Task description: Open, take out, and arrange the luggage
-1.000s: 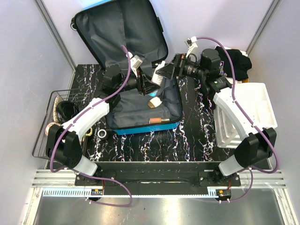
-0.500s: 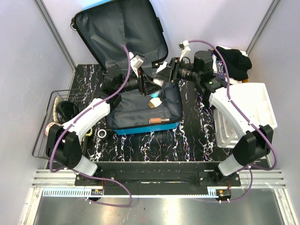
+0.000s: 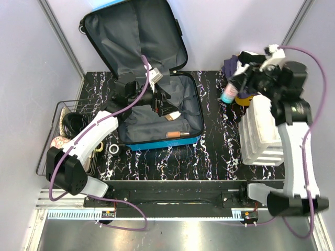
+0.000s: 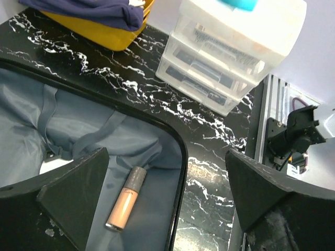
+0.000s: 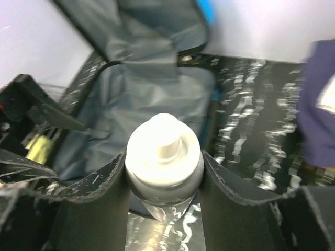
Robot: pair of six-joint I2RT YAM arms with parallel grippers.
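Note:
The blue suitcase point(image 3: 157, 140) lies open on the table, its lid leaning on the back wall and its grey lining point(image 5: 141, 99) showing. A peach tube point(image 3: 172, 135) lies inside near the front rim, and it also shows in the left wrist view point(image 4: 125, 198). A cream item point(image 3: 170, 116) lies further in. My left gripper point(image 3: 165, 104) hovers open over the suitcase interior, its fingers point(image 4: 68, 193) empty. My right gripper point(image 3: 234, 84) is shut on a small white-capped bottle point(image 5: 164, 154), held right of the suitcase by the orange bin point(image 3: 245, 98).
The orange bin holds dark clothes point(image 4: 89, 8). A white drawer organiser point(image 3: 267, 136) stands at the right, also in the left wrist view point(image 4: 230, 52). A wire basket point(image 3: 52, 130) with items sits at the left. A small ring point(image 3: 113, 149) lies on the table.
My right arm has swung out of the suitcase to the right, carrying the bottle toward the orange bin. My left gripper has shifted slightly over the suitcase interior.

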